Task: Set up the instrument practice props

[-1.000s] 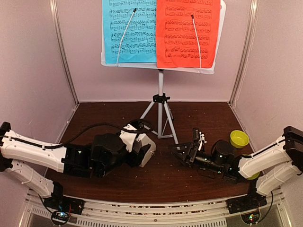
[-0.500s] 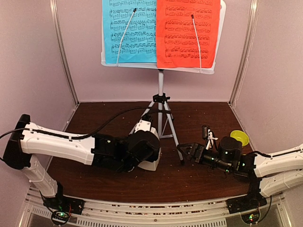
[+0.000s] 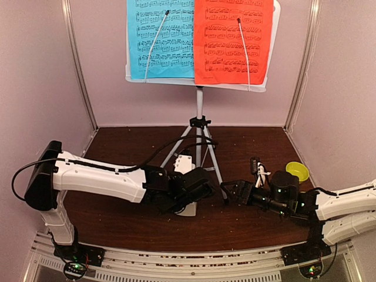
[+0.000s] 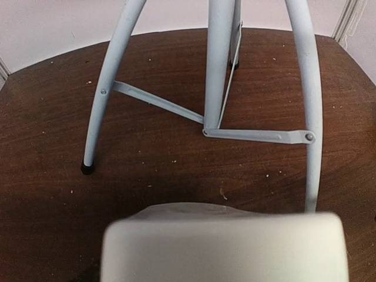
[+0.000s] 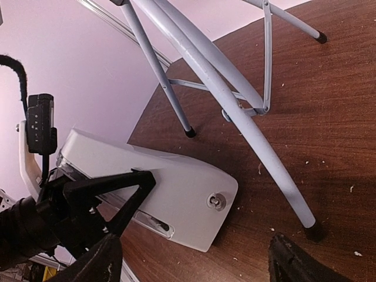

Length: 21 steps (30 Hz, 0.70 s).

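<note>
From the top camera: white music-stand desk (image 3: pixel 164 81) high on the grey tripod (image 3: pixel 200 138), with the blue sheet (image 3: pixel 160 38) and the red sheet (image 3: pixel 233 41) side by side on it, blue on the left. Low in front of the tripod, between its two front legs, the left gripper (image 3: pixel 187 198) reaching down over the white metronome (image 3: pixel 189 210), with only a pale sliver of that showing under the wrist. Just beside the foot of the tripod's right front leg, the right gripper (image 3: pixel 226 192). Well to the right of the tripod, a lime-green dish (image 3: pixel 297 171). From the left wrist: blurred white metronome filling the bottom edge, tripod legs and braces close behind it, own fingers out of sight. From the right wrist: a black finger (image 5: pixel 111 188) of the left gripper laid against the metronome's side, jaws pinching it. Cannot tell whether its base touches the table (image 5: pixel 329 117). Own jaws spread wide with nothing between them, one fingertip just beside the tripod foot.
</note>
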{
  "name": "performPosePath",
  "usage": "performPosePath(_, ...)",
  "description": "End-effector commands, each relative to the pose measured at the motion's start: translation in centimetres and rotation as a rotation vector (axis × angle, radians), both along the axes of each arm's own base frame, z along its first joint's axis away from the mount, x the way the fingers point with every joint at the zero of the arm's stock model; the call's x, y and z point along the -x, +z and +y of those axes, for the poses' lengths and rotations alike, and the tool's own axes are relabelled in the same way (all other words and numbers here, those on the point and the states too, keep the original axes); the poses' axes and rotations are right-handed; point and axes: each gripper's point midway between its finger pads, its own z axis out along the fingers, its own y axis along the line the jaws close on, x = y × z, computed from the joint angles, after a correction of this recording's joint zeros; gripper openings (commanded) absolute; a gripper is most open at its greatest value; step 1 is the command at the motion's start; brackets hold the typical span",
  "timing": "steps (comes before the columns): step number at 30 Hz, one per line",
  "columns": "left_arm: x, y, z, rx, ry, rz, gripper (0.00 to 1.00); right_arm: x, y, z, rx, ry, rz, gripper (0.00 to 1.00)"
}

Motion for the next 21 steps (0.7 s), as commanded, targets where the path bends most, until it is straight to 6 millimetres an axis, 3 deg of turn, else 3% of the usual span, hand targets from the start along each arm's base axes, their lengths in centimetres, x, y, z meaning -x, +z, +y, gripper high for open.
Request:
performPosePath(1,-1.2,2.5,-0.9,0.119,0.060,-0.061,0.09,-0.4,1.7,0.1,-0.019,-0.014,-0.035,0.86)
performPosePath(6,-1.0,1.1,-1.5,0.138,0.015,-0.032,0.14,-0.4,1.9,0.2,-0.011,-0.008,-0.044,0.86)
performPosePath(11,-0.3,0.7,-1.9,0.133,-0.106,-0.049,0.11,-0.5,2.0,-0.1,0.018,-0.013,-0.059,0.87)
performPosePath(21,3.1,0.9,-1.7,0.083,-0.469,-0.077,0.06,-0.5,4.6,0.2,0.070,0.015,-0.124,0.89)
